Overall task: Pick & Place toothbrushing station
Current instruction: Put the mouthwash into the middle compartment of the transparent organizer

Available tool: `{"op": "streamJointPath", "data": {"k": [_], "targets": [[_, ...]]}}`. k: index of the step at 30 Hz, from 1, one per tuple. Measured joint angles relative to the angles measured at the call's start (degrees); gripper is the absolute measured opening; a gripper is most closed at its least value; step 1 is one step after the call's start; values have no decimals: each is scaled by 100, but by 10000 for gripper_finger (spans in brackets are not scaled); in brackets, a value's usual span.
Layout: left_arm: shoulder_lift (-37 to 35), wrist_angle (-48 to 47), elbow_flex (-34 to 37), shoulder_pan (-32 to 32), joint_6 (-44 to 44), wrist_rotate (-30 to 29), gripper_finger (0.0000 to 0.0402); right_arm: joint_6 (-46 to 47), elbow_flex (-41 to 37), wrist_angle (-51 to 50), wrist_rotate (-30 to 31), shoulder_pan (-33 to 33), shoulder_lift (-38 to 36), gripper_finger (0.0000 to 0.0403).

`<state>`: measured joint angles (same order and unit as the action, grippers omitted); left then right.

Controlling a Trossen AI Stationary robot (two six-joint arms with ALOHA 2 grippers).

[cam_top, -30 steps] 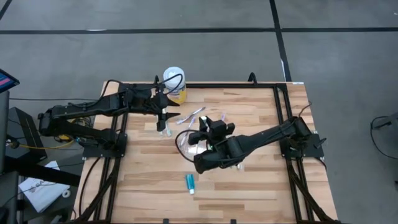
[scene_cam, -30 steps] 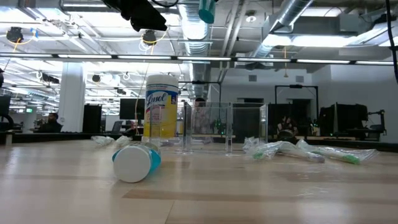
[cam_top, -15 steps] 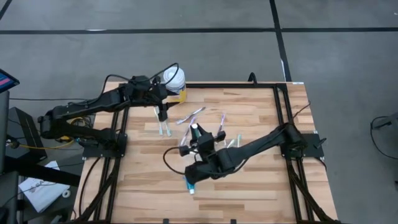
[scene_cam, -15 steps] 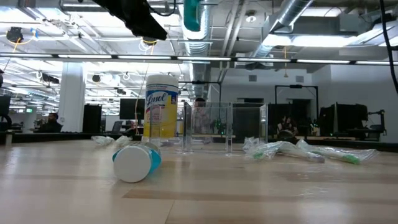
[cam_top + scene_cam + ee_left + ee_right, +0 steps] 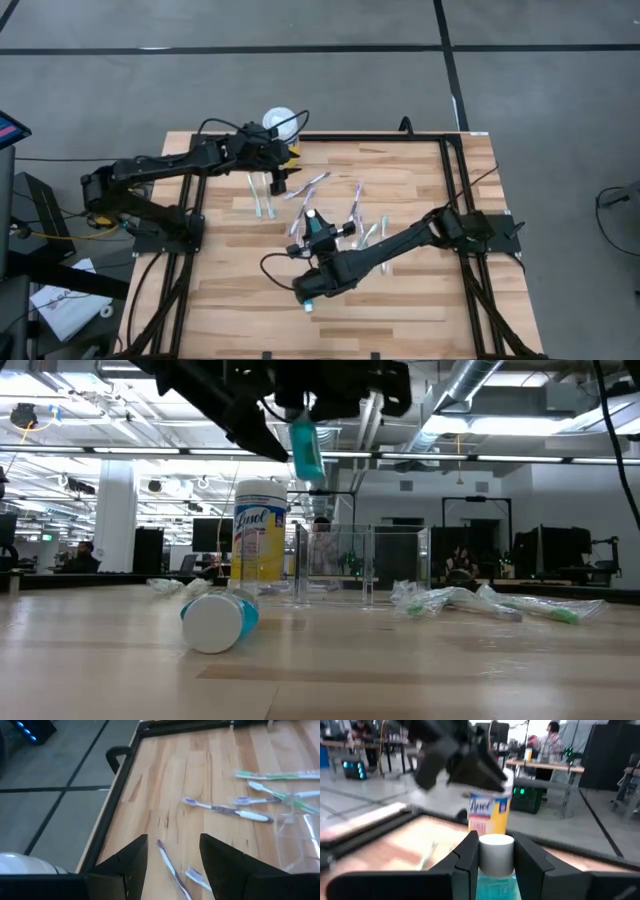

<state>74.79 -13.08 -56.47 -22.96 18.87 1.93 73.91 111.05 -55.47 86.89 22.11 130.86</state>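
My right gripper (image 5: pixel 496 862) is shut on a blue toothpaste tube (image 5: pixel 306 448), high above the table's middle (image 5: pixel 317 224). A second blue tube (image 5: pixel 215 622) lies on its side near the front edge (image 5: pixel 307 299). The clear plastic container (image 5: pixel 335 565) stands on the table; it also shows in the left wrist view (image 5: pixel 300 837). Several toothbrushes (image 5: pixel 262 196) (image 5: pixel 227 810) lie flat around it. My left gripper (image 5: pixel 172 865) is open and empty above the toothbrushes at the far left (image 5: pixel 279 183). My right gripper pinches the tube between its two fingers at the white cap end (image 5: pixel 495 851). The fingers lie about level and point toward the table's far left. The tube is roughly upright, cap up; its blue body (image 5: pixel 310 460) hangs slightly tilted below the fingers, clear of the table.
A yellow Lysol wipes canister (image 5: pixel 281 127) (image 5: pixel 260 538) stands at the table's far edge beside my left arm. More toothbrushes (image 5: pixel 368 234) (image 5: pixel 480 603) lie right of centre. A black frame rail (image 5: pixel 117 757) runs along the table's edges.
My right gripper has carried the toothpaste tube toward the table's left and has come down with it; the tube now hangs lower in the low view, slightly tilted. My left gripper has gone toward the table's right, over the toothbrushes.
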Motion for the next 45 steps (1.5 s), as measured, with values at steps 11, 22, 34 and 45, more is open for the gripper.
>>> {"op": "streamJointPath", "data": {"k": [11,22,34,45], "targets": [[39,453,0,-74,-24,0,172,3965,7,-2997,-475,74,664,81],[39,452,0,-74,-26,0,172,4615,6,-3144,-151,59,918,81],[39,452,0,-59,-112,154,172,4572,6,-3088,125,-44,1009,81],[39,452,0,-59,-212,443,172,3937,9,-2706,-7,-111,1009,81]]}}
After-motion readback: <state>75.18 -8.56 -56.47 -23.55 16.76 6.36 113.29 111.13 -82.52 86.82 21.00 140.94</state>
